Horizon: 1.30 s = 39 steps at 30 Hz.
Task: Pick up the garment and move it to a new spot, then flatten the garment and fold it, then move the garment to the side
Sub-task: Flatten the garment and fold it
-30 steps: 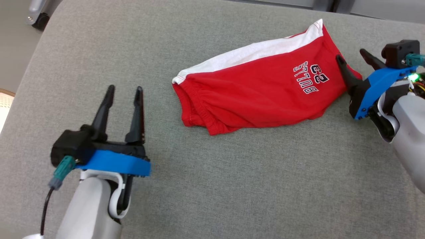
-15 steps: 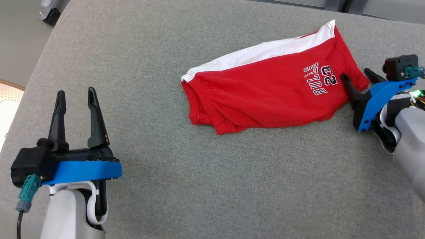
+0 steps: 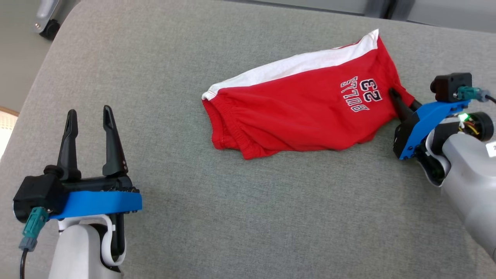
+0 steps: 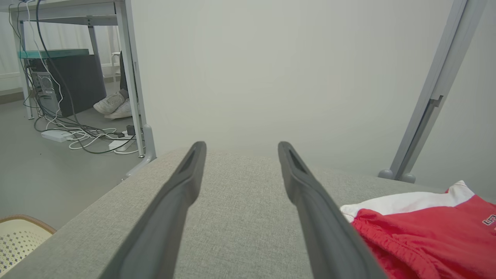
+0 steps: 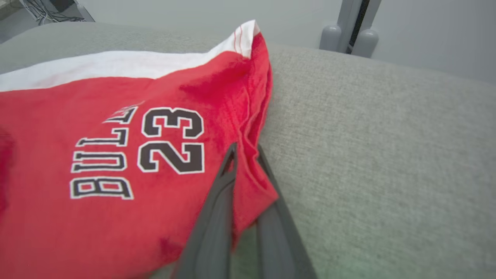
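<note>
Here, right tool (image 5: 246,151) closed, pinching garment (image 5: 58,116) hem

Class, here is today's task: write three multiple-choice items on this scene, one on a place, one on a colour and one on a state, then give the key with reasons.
1. Where does the right gripper meet the garment?
A) at the edge beside the "23" print
B) at the middle of the cloth
C) at the elastic waistband

2. What colour is the stripe along the garment's far edge?
A) blue
B) black
C) white

3. How is the left gripper?
A) shut on the garment
B) open, apart from the garment
C) shut on nothing

Key: 1 A, it is closed on the red hem next to the print. 2 C, a white band borders the red. 3 B, its jaws stand spread over the grey cushion.
</note>
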Tool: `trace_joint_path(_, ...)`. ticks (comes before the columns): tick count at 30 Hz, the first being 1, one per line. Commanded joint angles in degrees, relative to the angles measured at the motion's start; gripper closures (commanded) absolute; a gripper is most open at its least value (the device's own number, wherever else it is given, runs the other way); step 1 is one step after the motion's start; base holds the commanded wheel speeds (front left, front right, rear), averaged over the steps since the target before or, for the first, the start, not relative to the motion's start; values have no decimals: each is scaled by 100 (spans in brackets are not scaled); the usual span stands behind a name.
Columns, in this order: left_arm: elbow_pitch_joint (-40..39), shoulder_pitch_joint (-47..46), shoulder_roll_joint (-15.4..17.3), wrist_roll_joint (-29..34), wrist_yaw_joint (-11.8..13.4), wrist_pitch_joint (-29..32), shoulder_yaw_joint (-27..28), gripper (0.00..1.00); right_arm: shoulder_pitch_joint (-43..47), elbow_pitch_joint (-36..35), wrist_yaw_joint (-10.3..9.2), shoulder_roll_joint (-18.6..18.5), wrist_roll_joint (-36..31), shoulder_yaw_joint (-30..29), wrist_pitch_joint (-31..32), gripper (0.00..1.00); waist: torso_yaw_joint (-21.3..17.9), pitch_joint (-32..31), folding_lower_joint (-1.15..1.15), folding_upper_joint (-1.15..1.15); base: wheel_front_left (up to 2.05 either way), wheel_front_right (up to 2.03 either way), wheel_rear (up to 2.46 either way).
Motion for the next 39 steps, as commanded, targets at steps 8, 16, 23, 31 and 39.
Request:
trace_joint_path(8, 63, 345, -8, 254, -41, -27, 144, 0, 783, -654, 1, -70, 454, -226, -330, 100, -570, -506, 0, 0, 0, 0, 0)
trace_joint_path(16, 50, 559, -7, 400, -82, -27, 149, 0, 1810, -1407, 1, -326, 368, -1100, -359, 100, -1003, -806, 0, 0, 0, 0, 0)
trace_joint_path(23, 39, 686, -7, 428, -97, -27, 127, 0, 2837, -1796, 1, -422, 64, -2190, -361, 100, -1177, -981, 0, 0, 0, 0, 0)
trace_joint_path(31, 51, 779, -7, 436, -111, -27, 134, 0, 3316, -1783, 1, -274, -311, -2882, -360, 100, -1240, -1063, 0, 0, 0, 0, 0)
trace_joint_path(39, 114, 811, -7, 411, -118, -27, 95, 0, 3117, -2149, 1, 11, -495, -3234, -361, 100, -1247, -1157, 0, 0, 0, 0, 0)
